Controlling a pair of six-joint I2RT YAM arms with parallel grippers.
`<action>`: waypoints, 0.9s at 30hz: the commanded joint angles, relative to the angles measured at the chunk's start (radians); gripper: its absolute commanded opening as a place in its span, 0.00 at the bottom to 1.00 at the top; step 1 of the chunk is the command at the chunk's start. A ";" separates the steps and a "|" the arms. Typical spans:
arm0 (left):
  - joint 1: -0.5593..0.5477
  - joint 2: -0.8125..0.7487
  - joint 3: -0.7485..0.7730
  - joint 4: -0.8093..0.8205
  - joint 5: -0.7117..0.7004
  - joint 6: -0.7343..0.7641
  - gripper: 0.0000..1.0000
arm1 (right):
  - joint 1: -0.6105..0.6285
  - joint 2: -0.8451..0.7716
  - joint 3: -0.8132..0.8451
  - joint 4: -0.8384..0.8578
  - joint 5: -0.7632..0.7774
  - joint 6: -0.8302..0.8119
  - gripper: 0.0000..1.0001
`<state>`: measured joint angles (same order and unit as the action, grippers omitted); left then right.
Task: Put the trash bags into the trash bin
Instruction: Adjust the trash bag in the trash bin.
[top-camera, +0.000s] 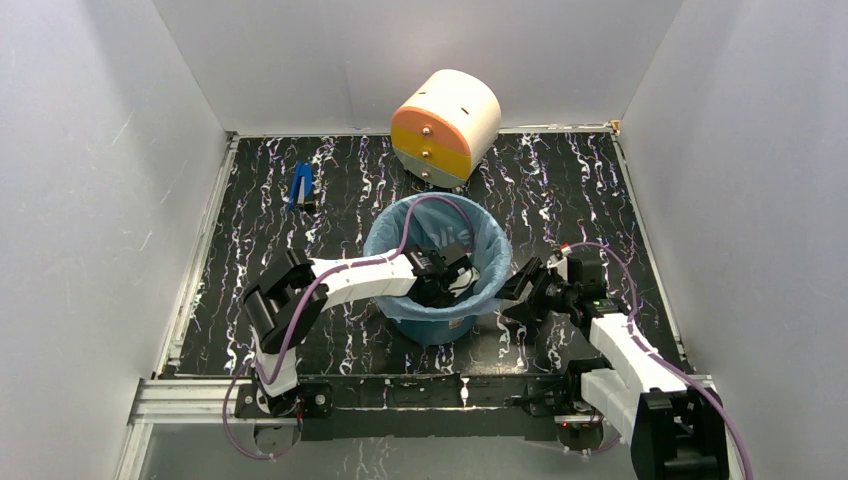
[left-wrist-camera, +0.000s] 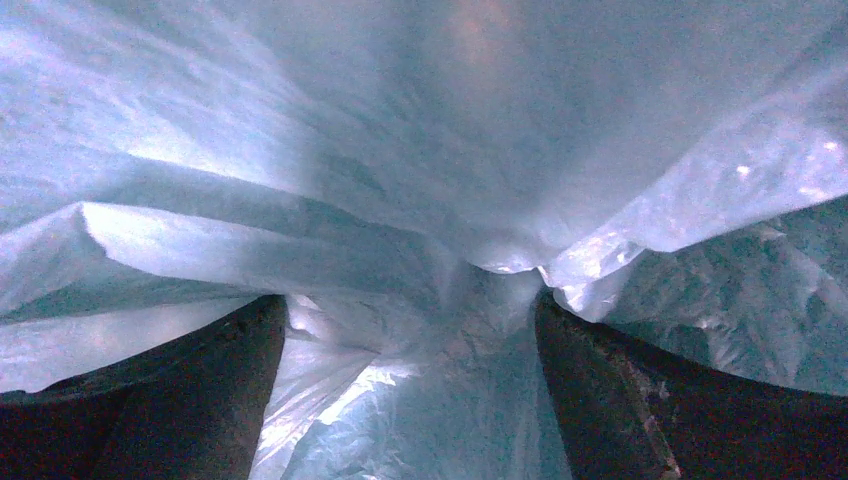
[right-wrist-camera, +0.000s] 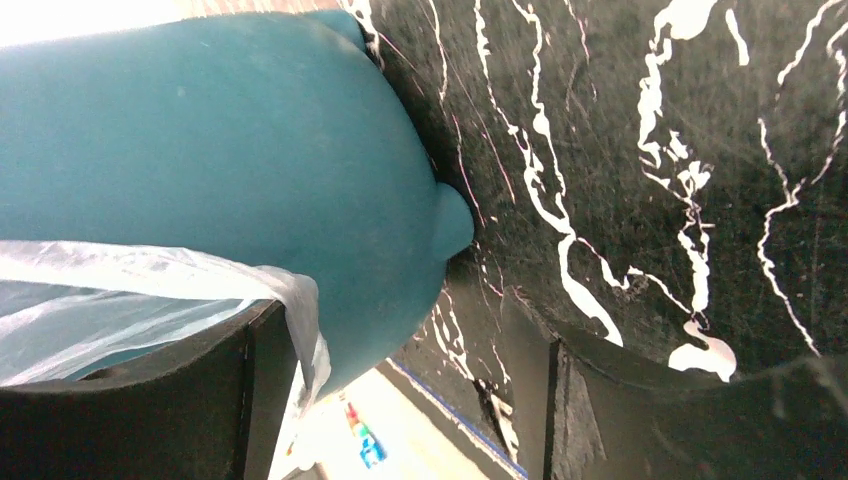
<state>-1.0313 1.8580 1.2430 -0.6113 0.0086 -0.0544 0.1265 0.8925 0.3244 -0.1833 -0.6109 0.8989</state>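
Left gripper (top-camera: 450, 285) spread wide inside round teal-green plastic bin (top-camera: 435, 328), against thin translucent light-blue plastic bag (top-camera: 480, 240).
Right gripper (top-camera: 520, 290), jaws apart and empty, just beside bin's outer wall, bag edge draped over rim; seemingly near done, edge left to settle. One bag, one bin, one cream-and-orange drum (top-camera: 445, 125).

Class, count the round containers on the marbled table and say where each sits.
2. The round teal-green plastic bin stands centrally, toward the near edge; the cream-and-orange cylindrical drum sits behind it at the far edge. None appears hidden.
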 joint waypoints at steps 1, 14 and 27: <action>0.002 -0.009 0.005 -0.071 0.008 -0.025 0.93 | -0.002 0.046 -0.023 0.101 -0.073 0.022 0.78; 0.003 -0.127 0.044 -0.038 -0.028 -0.066 0.94 | -0.002 0.078 -0.007 0.100 -0.091 0.005 0.78; 0.004 -0.240 0.064 -0.046 -0.060 -0.084 0.94 | -0.002 0.065 0.028 0.071 -0.082 -0.002 0.79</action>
<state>-1.0309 1.6894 1.2644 -0.6388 -0.0212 -0.1287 0.1265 0.9741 0.3050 -0.1139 -0.6777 0.9127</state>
